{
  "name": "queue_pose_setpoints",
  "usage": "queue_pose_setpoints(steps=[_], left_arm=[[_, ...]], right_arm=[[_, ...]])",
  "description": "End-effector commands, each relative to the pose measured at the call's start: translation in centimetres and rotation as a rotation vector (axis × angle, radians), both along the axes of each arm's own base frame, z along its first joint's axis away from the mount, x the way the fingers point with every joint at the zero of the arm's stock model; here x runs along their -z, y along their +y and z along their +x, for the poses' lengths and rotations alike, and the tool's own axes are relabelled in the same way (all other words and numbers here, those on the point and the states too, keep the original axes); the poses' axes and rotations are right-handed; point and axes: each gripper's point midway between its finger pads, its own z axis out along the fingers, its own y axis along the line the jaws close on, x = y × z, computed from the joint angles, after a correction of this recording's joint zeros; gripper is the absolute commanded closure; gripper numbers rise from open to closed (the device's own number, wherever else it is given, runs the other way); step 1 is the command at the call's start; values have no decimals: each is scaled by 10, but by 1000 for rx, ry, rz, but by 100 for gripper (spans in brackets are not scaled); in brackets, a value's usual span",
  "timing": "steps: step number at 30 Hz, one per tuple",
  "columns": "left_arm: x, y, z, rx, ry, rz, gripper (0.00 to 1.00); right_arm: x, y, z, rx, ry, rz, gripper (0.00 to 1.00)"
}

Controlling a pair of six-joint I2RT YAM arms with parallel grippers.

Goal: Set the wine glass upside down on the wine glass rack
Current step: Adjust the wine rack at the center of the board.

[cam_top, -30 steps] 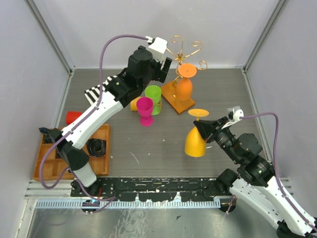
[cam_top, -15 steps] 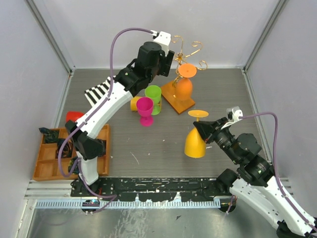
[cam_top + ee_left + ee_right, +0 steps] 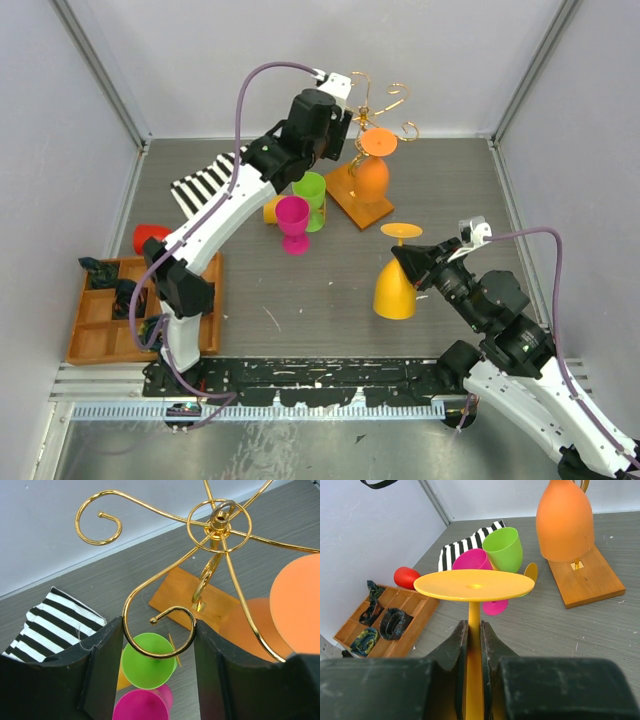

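Top external view: yellow wine glass [image 3: 395, 290] upside down, right of the middle of the table [image 3: 300, 320]. Wide bowl at the bottom, thin stem, flat round foot on top; opaque yellow all over. Pinched at the stem, just under the foot, by the right claw [image 3: 418, 262], with the bowl hanging below and to the left of the fingers. The rim does not touch the table.

Right wrist view: stem upright between the two black fingers [image 3: 452, 650], both pressed tight against it, foot a level disc just above them.

Well apart from the held glass, at the far middle of the table, the wine glass rack [image 3: 362, 208]: gold wire post with curled arms on a flat rectangular orange-brown wooden base. Hung upside down from one arm, over the base, an orange wine glass [image 3: 372, 178].

Left claw [image 3: 343, 125] up beside the rack's top, on its left. Left wrist view: jaws partly apart, one curled gold arm [image 3: 160, 630] in the gap between them; contact with the wire impossible to judge.

Just left of the rack's base, upright, a green wine glass [image 3: 309, 190] and a pink wine glass [image 3: 292, 215]. Near left, a compartmented wooden tray [image 3: 90, 345].
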Motion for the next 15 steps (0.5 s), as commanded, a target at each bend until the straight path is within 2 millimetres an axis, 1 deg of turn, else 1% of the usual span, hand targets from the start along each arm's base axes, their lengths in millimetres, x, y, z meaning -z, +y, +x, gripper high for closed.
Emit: queue_pose_setpoints(steps=[1,6,9,11,13,15], left_arm=[[-1,0,4,-6,-4,21,49],[-2,5,7,-4,-7,33,51],[-1,8,9,19,5,33,56],[0,10,10,48,13,27,57],[-2,13,10,70,12,26,62],[-4,15,11,95,3,30,64]], right_arm=[[-14,-2,0,11,-39,44,99],[-15,-3,0,14,-41,43,99],[-15,0,1,6,-38,39,99],[-15,1,1,1,-37,35,99],[-15,2,1,-3,-36,34,99],[-14,2,1,-1,-34,35,99]])
